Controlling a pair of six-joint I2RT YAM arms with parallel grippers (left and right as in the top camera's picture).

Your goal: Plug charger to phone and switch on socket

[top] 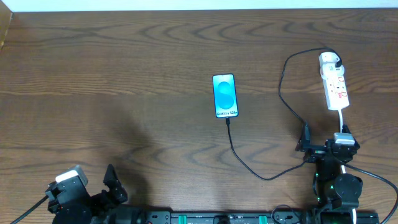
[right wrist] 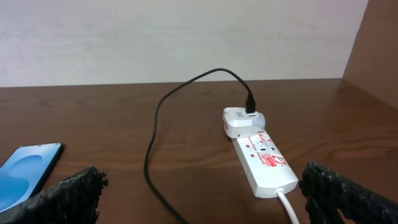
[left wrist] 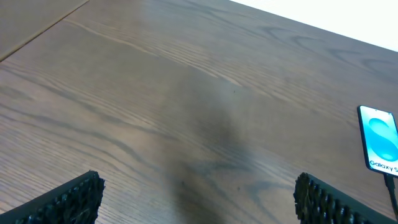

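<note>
The phone (top: 224,95) lies face up mid-table with its cyan screen lit; it also shows at the right edge of the left wrist view (left wrist: 380,138) and at the lower left of the right wrist view (right wrist: 25,174). The charger's black cable (top: 267,177) runs from the phone's bottom edge, loops right and rises to a white adapter (right wrist: 244,119) seated in the far end of the socket (top: 334,82), a white power strip (right wrist: 264,158). My right gripper (top: 324,135) (right wrist: 205,193) stands open just short of the strip's near end. My left gripper (top: 112,180) (left wrist: 199,199) is open over bare wood at the front left.
The strip's white cord (right wrist: 289,208) trails toward my right arm. A pale wall (right wrist: 186,37) lies beyond the table's far edge, and a wooden side panel (right wrist: 379,43) stands at the right.
</note>
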